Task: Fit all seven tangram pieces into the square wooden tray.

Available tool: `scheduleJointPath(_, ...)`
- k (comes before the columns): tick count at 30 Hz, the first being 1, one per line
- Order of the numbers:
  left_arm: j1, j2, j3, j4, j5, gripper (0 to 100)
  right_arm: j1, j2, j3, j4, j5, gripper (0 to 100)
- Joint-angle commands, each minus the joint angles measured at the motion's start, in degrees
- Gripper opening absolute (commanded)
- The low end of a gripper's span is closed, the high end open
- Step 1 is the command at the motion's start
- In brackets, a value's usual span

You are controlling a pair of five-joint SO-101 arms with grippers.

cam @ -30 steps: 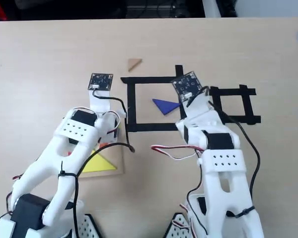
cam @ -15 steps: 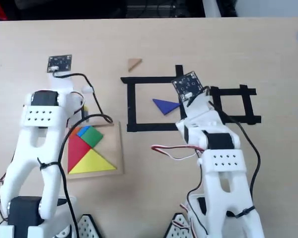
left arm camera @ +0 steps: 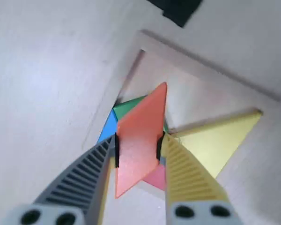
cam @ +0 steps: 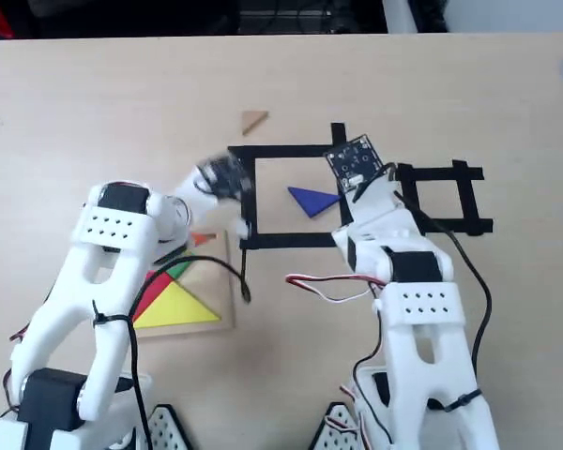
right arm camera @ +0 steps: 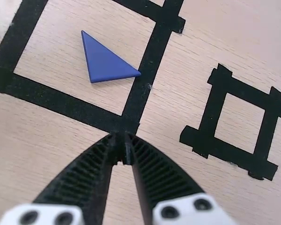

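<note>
Tray (cam: 229, 292) of pale wood lies on the bench (cam: 403, 84) in front of the left arm. A yellow triangle (cam: 178, 306) sits in its near part, with a red piece (cam: 147, 293) and a green piece (cam: 179, 271) beside it. The left wrist view also shows a light blue piece (left arm camera: 107, 129) next to the green one.

The left gripper (left arm camera: 137, 143) is clamped on an orange parallelogram (left arm camera: 143, 124), held tilted above the tray's open far part, clear of the floor.

The right gripper (right arm camera: 122, 140) has its fingers together on nothing, tips over the near line of a black tape rectangle (cam: 247, 199). A dark blue triangle (cam: 311, 200) lies flat inside that rectangle, near its right side. A smaller tape square (cam: 441, 174) stands apart from it on the right. A small tan triangle (cam: 253, 120) lies on the bench just beyond the rectangle's far line.
</note>
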Motion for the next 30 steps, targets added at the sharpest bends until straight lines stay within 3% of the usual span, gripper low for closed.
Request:
scheduleJointPath(1, 1.0, -1.8, 1.4, -1.3, -20.0, 3, -0.9, -0.6, -0.2, -1.0, 0.2, 1.1)
scheduleJointPath(6, 1.2, -2.1, 3.6, 0.4, -34.3, 3, -0.9, -0.6, -0.2, -1.1, 0.2, 1.1)
scheduleJointPath(11, 4.4, -2.5, 4.3, -4.0, -31.5, 4, -0.9, -0.6, -0.2, -1.1, 0.3, 1.1)
scheduleJointPath(16, 5.4, -1.8, 4.4, 3.4, -50.9, 6, -0.9, -0.6, -0.2, -1.1, 0.3, 1.1)
scheduleJointPath(18, 6.9, -1.8, 4.0, 5.8, -54.6, 3, -0.9, -0.6, -0.2, -1.0, 0.3, 1.1)
scheduleJointPath(23, 9.0, -1.8, 3.8, 9.4, -60.0, 4, -0.9, -0.6, -0.2, -1.0, 0.3, 1.1)
scheduleJointPath(30, 11.8, 1.5, 4.1, 3.5, -61.0, 4, -1.0, -0.6, -0.2, -1.0, 0.3, 1.1)
